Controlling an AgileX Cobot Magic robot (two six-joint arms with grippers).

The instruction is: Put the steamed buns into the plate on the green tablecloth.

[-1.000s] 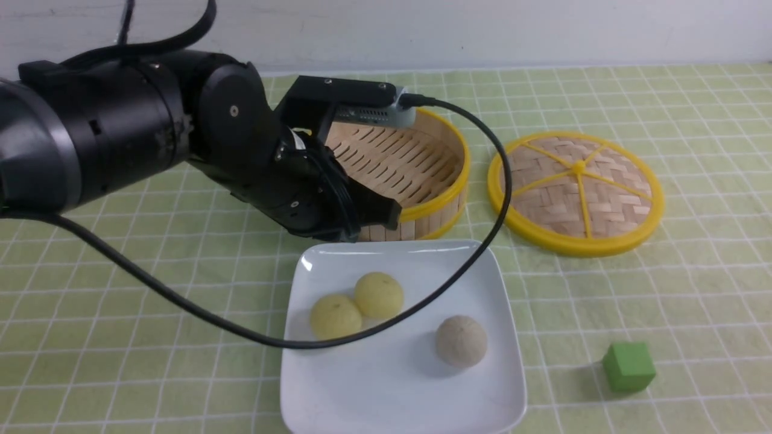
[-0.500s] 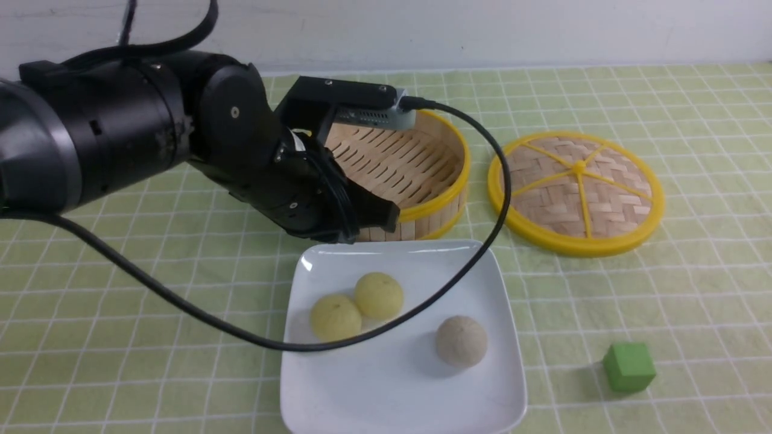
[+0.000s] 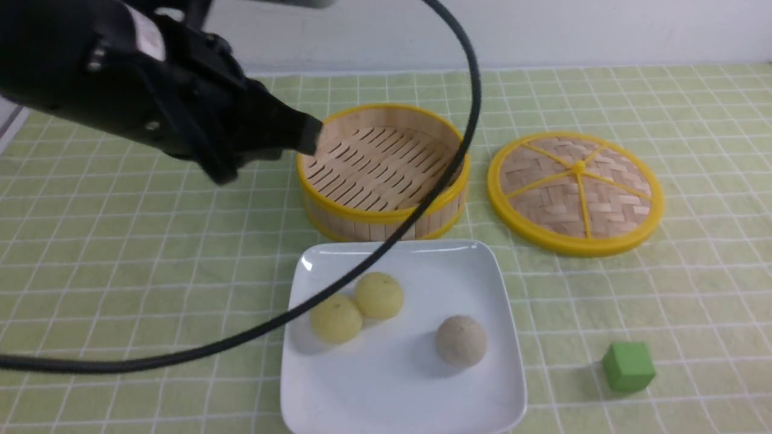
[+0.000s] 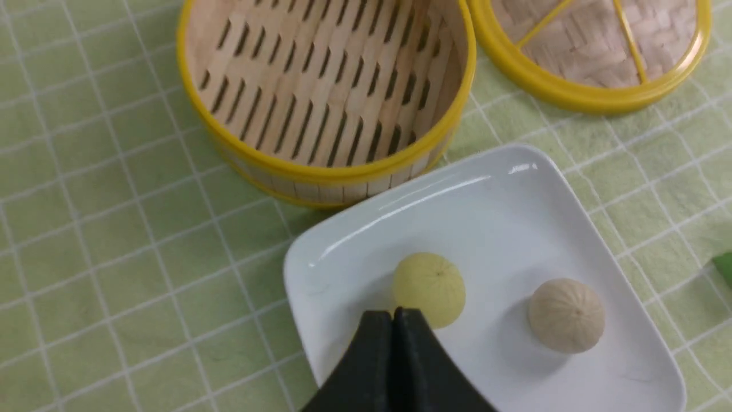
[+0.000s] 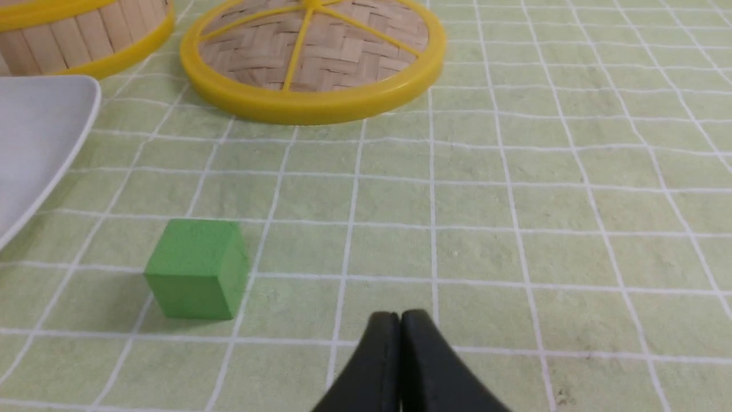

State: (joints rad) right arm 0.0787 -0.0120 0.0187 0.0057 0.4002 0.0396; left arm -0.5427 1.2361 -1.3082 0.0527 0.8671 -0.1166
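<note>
Three steamed buns (image 3: pixel 378 295) sitting on glossy white square plate (image 3: pixel 386 398).
Gridded green tablecloth (image 3: pixel 120 253) lying flat underneath; left gripper (image 4: pixel 393 320) and right gripper (image 5: pixel 399 320) both hanging closed, holding nothing.

Three steamed buns (image 3: pixel 379 295) on white plate (image 3: pixel 482 398)

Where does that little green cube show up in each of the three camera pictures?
Front view: green cube on the cloth, right of the white plate.
Left wrist view: only a green sliver at the picture's edge.
Right wrist view: cube in full, beside the plate's corner.
Shared landmark: the plate.
</note>
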